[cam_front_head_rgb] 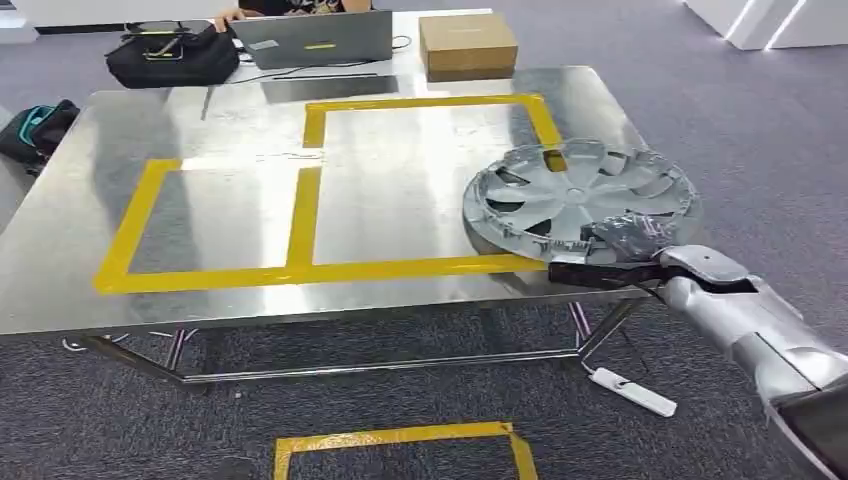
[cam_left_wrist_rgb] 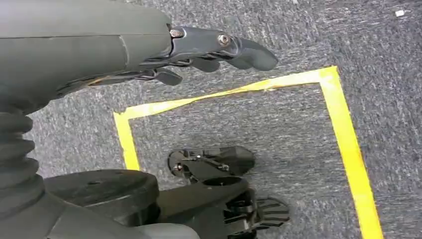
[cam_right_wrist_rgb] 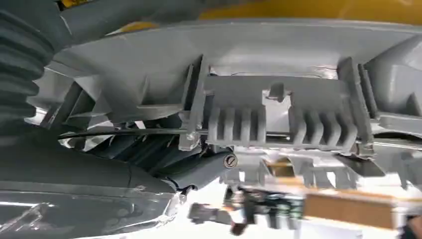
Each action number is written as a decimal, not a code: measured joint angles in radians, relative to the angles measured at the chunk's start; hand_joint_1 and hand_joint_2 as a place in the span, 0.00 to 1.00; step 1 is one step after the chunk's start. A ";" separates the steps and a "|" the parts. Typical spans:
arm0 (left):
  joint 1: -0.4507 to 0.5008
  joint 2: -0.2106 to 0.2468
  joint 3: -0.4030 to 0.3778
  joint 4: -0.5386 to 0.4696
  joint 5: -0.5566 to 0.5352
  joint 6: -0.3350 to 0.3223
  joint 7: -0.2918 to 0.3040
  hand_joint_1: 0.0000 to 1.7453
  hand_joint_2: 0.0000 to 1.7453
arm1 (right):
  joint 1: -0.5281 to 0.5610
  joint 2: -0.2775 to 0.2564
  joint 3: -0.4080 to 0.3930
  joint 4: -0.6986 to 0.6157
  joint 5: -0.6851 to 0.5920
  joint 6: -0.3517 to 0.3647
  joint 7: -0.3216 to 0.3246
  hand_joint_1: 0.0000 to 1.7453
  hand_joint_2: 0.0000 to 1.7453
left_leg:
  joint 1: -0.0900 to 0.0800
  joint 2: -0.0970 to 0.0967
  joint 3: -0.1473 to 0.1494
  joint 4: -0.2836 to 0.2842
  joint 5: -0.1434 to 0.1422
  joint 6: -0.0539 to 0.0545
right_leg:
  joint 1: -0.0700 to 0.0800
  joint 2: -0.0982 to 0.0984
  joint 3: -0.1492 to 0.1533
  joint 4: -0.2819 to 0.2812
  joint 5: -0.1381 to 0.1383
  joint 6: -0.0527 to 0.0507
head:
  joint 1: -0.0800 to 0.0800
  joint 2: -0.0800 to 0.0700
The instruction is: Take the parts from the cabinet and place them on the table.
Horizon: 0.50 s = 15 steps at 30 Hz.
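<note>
A silver-grey wheel cover (cam_front_head_rgb: 578, 200) is at the right edge of the steel table (cam_front_head_rgb: 250, 210), inner ribbed side up, partly over the yellow tape frame (cam_front_head_rgb: 310, 190). My right hand (cam_front_head_rgb: 620, 250) grips its near rim; the silver right arm comes in from the lower right. Close up, the right wrist view has the cover's ribbed inner clips (cam_right_wrist_rgb: 278, 119) against my right hand (cam_right_wrist_rgb: 164, 164). My left hand (cam_left_wrist_rgb: 209, 55) hangs over the carpet with its fingers loosely curled and nothing in them.
At the table's far side stand a laptop (cam_front_head_rgb: 315, 38), a black bag (cam_front_head_rgb: 170, 55) and a cardboard box (cam_front_head_rgb: 467, 45); a person's hand is at the laptop. A white power strip (cam_front_head_rgb: 632, 391) lies on the carpet. Yellow floor tape (cam_front_head_rgb: 400, 440) marks a square.
</note>
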 joint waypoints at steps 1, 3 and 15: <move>0.000 0.000 -0.006 0.000 -0.002 0.000 0.000 0.00 1.00 | -0.003 0.000 -0.013 0.010 -0.009 -0.015 0.000 1.00 1.00 | 0.000 0.000 0.000 0.000 0.000 0.000 | 0.000 0.000 0.000 0.000 0.000 0.000 | 0.000 0.000; 0.001 0.000 -0.019 0.000 -0.008 0.000 0.000 0.00 1.00 | -0.006 0.000 -0.046 0.029 -0.022 -0.037 -0.004 1.00 1.00 | 0.000 0.000 0.000 0.000 0.000 0.000 | 0.000 0.001 0.000 0.000 0.000 0.000 | 0.000 0.000; -0.002 0.005 -0.061 0.000 -0.018 0.007 -0.018 0.00 1.00 | -0.024 0.021 -0.096 0.068 0.030 -0.047 -0.056 1.00 1.00 | 0.001 0.001 -0.002 0.000 0.000 0.000 | 0.000 0.002 0.000 0.000 0.000 0.000 | 0.000 0.000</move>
